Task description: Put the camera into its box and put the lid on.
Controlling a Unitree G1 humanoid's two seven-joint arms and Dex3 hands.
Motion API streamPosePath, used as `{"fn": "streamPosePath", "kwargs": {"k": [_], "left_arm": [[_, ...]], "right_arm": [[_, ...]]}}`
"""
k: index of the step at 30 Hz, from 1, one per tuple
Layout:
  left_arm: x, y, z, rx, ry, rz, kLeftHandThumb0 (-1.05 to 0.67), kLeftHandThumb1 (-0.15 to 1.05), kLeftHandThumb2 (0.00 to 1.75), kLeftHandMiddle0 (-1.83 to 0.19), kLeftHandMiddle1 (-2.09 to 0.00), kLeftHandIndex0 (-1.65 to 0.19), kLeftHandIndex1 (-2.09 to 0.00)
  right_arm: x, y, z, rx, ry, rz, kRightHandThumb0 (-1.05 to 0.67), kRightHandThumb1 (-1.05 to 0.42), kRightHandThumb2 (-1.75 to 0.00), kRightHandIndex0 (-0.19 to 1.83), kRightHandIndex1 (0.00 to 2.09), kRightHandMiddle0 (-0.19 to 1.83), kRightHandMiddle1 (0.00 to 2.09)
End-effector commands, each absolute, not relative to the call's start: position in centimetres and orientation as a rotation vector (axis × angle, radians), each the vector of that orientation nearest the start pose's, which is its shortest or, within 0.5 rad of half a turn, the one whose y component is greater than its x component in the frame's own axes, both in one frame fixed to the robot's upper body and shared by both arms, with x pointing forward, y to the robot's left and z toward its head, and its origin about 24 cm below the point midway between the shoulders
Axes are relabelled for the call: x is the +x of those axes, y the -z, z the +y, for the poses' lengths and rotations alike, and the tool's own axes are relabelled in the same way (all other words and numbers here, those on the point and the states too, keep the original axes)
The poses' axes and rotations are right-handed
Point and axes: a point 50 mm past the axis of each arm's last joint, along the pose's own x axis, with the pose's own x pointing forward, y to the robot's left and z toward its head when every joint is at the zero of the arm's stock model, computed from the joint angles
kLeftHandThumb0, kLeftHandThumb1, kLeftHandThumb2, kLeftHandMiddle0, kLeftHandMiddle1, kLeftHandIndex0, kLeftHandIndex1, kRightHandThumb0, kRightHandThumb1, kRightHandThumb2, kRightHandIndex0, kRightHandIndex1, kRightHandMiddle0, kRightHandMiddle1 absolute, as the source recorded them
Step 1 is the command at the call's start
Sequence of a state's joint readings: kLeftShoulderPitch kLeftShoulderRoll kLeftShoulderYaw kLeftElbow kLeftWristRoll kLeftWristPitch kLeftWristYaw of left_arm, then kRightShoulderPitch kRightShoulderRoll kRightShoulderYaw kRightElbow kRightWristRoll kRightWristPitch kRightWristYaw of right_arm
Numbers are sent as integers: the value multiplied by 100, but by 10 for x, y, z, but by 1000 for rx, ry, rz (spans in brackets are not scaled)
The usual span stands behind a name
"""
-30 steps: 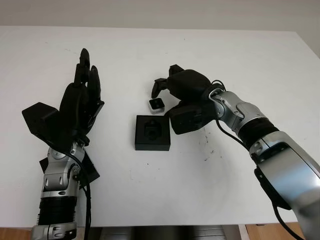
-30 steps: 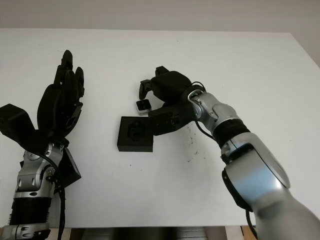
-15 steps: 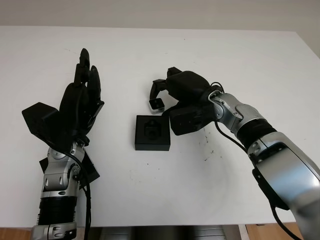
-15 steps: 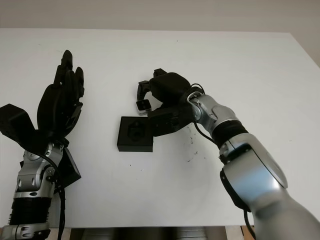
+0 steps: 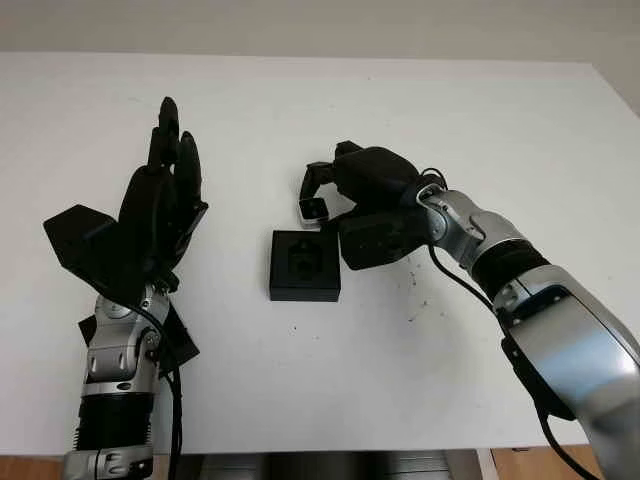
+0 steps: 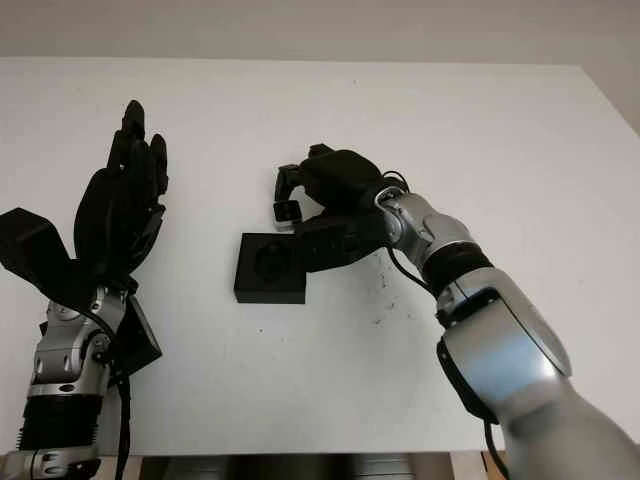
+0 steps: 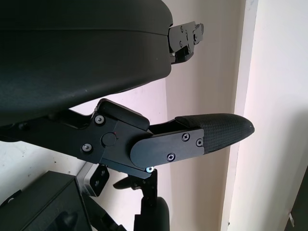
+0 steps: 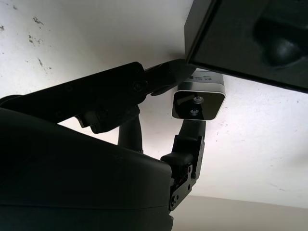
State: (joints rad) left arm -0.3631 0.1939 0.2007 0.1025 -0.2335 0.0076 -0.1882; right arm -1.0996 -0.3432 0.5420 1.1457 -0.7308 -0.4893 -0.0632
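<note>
Pinches the camera (image 5: 313, 208) in the right hand (image 5: 365, 180), one finger (image 8: 159, 79) on one side of the small body and another on the opposite side, lens face turned up. Grips it by the sides, most likely so that the underside comes free to drop into the recess without a finger trapped beneath. Cannot tell whether the camera clears the worktop (image 5: 300, 100) or touches it.

Holds the camera just beyond the far edge of the box (image 5: 304, 265), near its far right corner, apart from the rim by a narrow gap. Sits open, lid off, foam recess facing up and unfilled, near the middle of the worktop. Calls, by this reading, for a short carry toward the near edge and a level descent into the recess; risks catching the rim if tilted.

Leaves bare white surface all round the box, widest toward the far edge and the right edge, so the right arm has room to swing.

Keeps the left hand (image 5: 160, 215) open and raised, fingers pointing to the far edge, well apart from the box toward the left edge, out of the path. Shows a dark flat piece (image 5: 183, 342) by the left forearm; possibly the lid, not certain.
</note>
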Motion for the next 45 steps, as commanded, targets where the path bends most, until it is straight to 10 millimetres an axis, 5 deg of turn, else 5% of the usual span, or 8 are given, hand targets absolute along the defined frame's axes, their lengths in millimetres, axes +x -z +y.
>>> {"fn": "streamPosePath", "kwargs": {"k": [1,11,14,20,26,45], "left_arm": [[312,-134,202,-49,82,-307,-80,105,61,19,0,19,0],[312,-133,201,-57,79,-310,-81,105,60,19,0,19,0],[312,-133,200,-53,82,-311,-81,105,61,19,0,19,0],[312,-133,200,-52,83,-313,-81,105,61,19,0,19,0],[312,-133,201,-54,87,-311,-81,105,60,19,0,19,0],[312,-134,200,-54,88,-304,-82,105,60,19,0,19,0]], "right_arm": [[400,-143,-104,-1445,-527,-422,-41,-92,-5,-3,209,38,112],[398,-137,-107,-1446,-495,-454,-35,-92,-5,16,209,49,124],[397,-135,-107,-1437,-471,-481,-36,-92,-6,-1,209,50,130],[397,-132,-110,-1391,-434,-457,-37,-97,-6,9,106,39,138],[399,-127,-114,-1247,-404,-344,-39,-100,-6,17,59,33,144],[403,-125,-124,-976,-409,-148,-42,-101,-5,19,51,28,158]]}}
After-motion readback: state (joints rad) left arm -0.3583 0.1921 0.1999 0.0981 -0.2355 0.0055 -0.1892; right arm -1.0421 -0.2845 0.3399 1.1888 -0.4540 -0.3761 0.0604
